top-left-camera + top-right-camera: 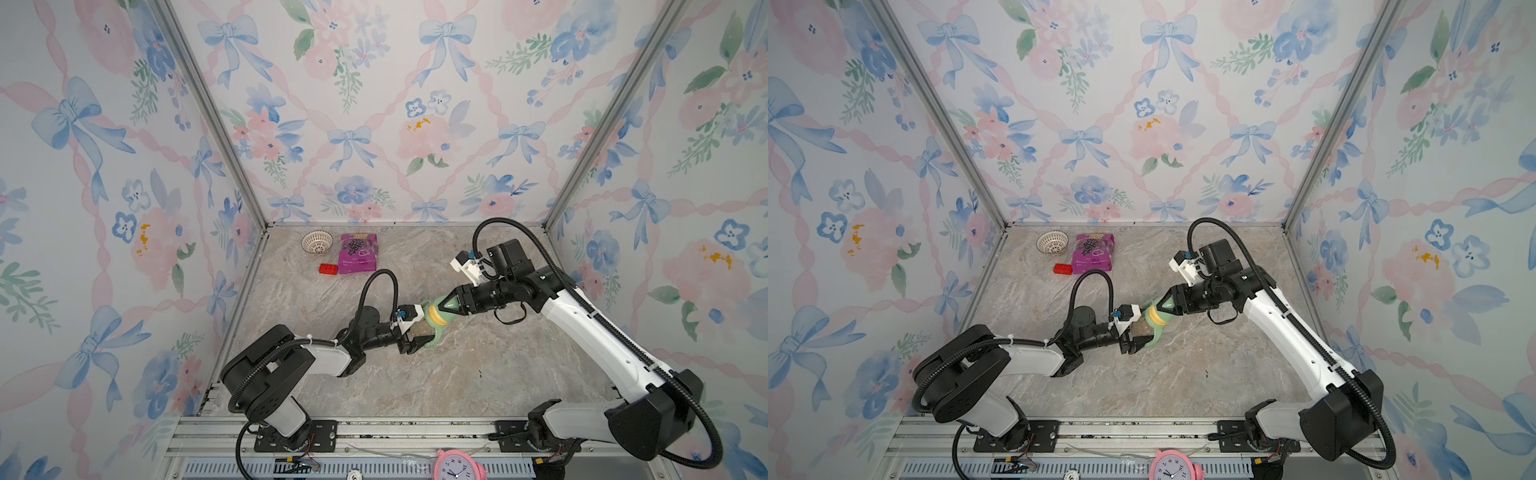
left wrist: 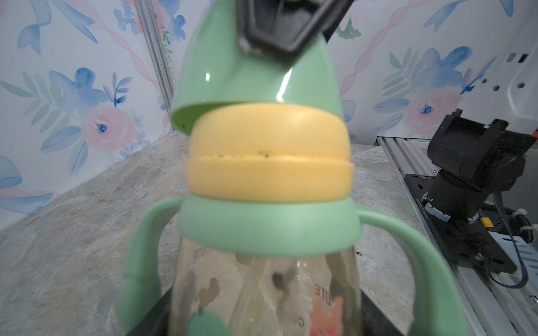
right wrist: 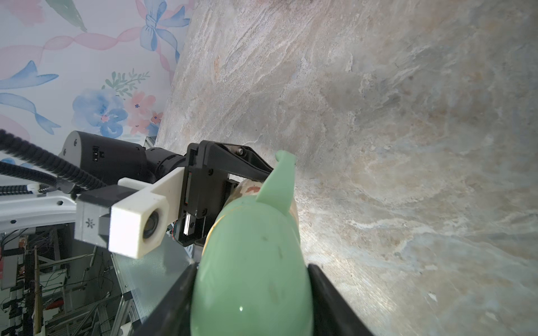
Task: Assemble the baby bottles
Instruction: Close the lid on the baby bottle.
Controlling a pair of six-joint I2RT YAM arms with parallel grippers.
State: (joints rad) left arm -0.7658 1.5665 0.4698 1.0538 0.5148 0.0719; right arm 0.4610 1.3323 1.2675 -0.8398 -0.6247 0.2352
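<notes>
The right gripper [image 3: 252,293] is clamped on the mint-green dome cap [image 3: 253,256], a black finger flat against each flank; it presents the cap to the bottle's mouth end-on. The left gripper [image 1: 415,337] is closed round the clear amber-tinted bottle [image 2: 262,288] at its body, holding it tipped over toward the right arm and off the table [image 1: 457,374], about mid-surface.

On progress: the two-handled collar [image 2: 267,224] sits on the bottle's shoulder; the yellow ring [image 2: 267,163] is stacked on top of it and looks level; the nipple is hidden under the cap, so its seating cannot be told. The cap is only part-way home: in the left wrist view its rim overlaps the ring on one side and stands proud on the other, showing its inner lip, so it is cocked rather than square. What seems left is to level the cap and press it down over the ring, then let go. No second bottle or loose parts show anywhere.

On room: the two grippers meet nose to nose, with the left wrist's camera housing [image 3: 136,224] just beside the cap, so there is little slack for twisting there; one of the handles [image 1: 435,337] hangs near the left fingers. Around them the table is bare to the front rail [image 1: 374,432] and toward the right wall; the white perforated bowl [image 1: 317,242], purple packet [image 1: 358,253] and red block [image 1: 328,268] lie in the far left corner, well apart.
</notes>
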